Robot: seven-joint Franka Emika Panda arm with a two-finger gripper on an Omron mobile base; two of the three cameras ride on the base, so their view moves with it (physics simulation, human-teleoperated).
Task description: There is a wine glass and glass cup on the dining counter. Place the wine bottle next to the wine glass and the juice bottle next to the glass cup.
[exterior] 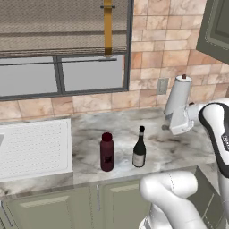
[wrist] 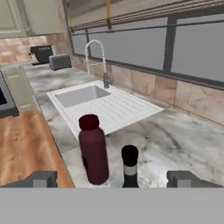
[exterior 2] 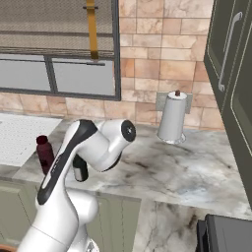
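The wine bottle (exterior: 139, 153) stands upright on the marble worktop (exterior: 179, 147), its long axis vertical and its narrow neck pointing straight up, just below the centre of the left base view. The juice bottle (exterior: 107, 152) stands upright just beside it to the left, red cap on top, the two close but apart.

In my hand view the wine bottle's black cap rises at the bottom centre, between my two fingertips (wrist: 41, 178), which stand spread wide at the lower left and lower right of the frame. My gripper (wrist: 113, 179) is open and holds nothing; neither fingertip touches the bottle. The juice bottle sits just left of the wine bottle there, inside the span of my fingers but nearer the left one.

Left of the bottles, a white sink (exterior: 31, 147) with a ribbed drainboard is set into the worktop, with a curved tap (wrist: 98, 57) behind it. A paper towel roll (exterior 2: 173, 118) stands against the tan tiled wall (exterior: 156, 40) at the upper right. A window (exterior: 62, 44) with a blind fills the upper left, and pale green cabinets (exterior: 67, 208) run under the worktop.
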